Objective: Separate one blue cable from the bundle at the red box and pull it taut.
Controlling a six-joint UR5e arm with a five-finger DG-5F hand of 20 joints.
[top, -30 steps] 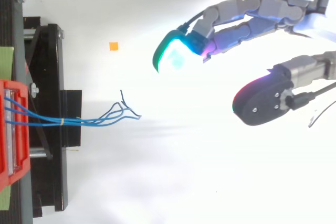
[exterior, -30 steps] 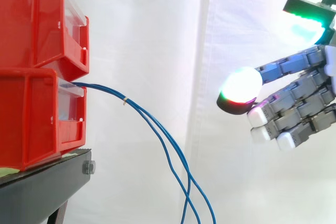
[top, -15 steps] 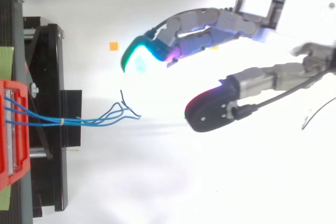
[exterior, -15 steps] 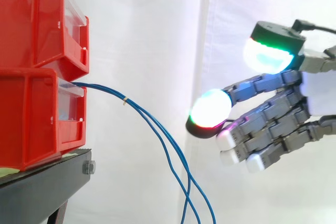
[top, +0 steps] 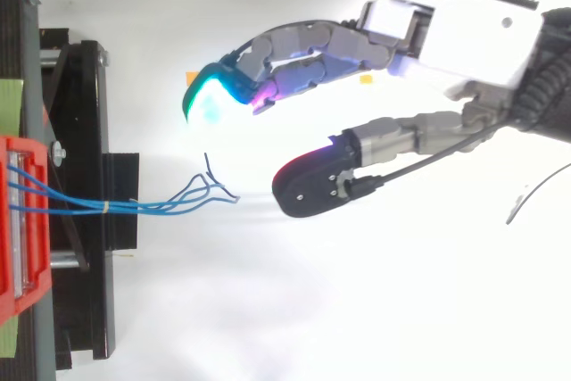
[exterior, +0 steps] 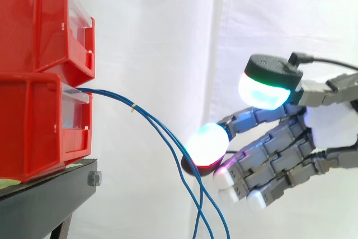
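Several thin blue cables [exterior: 162,132] leave the lower red bin [exterior: 39,121], are tied with a small band near the bin, and droop down to the right. From above, the blue cables [top: 152,206] run right from the bin and fan out at their ends. My hand [exterior: 291,144] reaches in from the right, open, fingers stretched toward the cables and thumb spread above. Its lowest glowing fingertip [exterior: 206,146] hangs just right of the drooping strands. In the top view the hand [top: 464,37] has its fingers on one side of the cable ends and its thumb on the other, holding nothing.
Two red bins are stacked, the upper red bin [exterior: 45,20] above the lower one, on a black stand [exterior: 50,200] at the left. A white curtain hangs behind. A small orange marker [top: 192,78] lies on the white floor near the fingertips.
The hand has travelled left and downward toward the cables over the last second, staying open. The cables and bins have not moved.
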